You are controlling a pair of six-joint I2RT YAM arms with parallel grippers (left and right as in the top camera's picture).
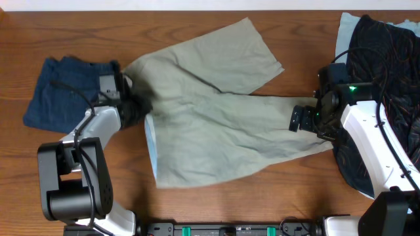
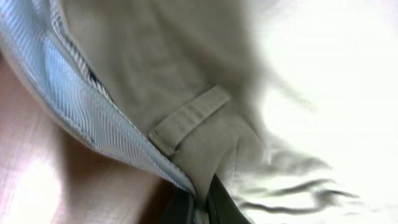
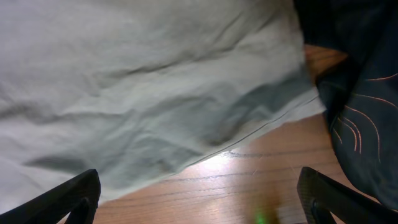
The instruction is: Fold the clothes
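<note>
Large khaki-beige shorts (image 1: 216, 111) lie spread across the middle of the table, legs toward the right, the pale blue inner waistband (image 1: 150, 147) at the left. My left gripper (image 1: 139, 108) is shut on the waistband edge; the left wrist view shows the fingers (image 2: 202, 205) pinching the blue-lined band beside a belt loop (image 2: 189, 118). My right gripper (image 1: 303, 119) is open over the lower leg's hem; in the right wrist view its fingers (image 3: 199, 199) straddle bare wood just below the hem (image 3: 261, 127), holding nothing.
A dark blue denim garment (image 1: 62, 92) lies at the left behind my left arm. A dark patterned garment (image 1: 387, 78) over pale blue cloth (image 1: 344, 33) is heaped at the right edge, also in the right wrist view (image 3: 360, 93). Wooden table (image 1: 262, 196).
</note>
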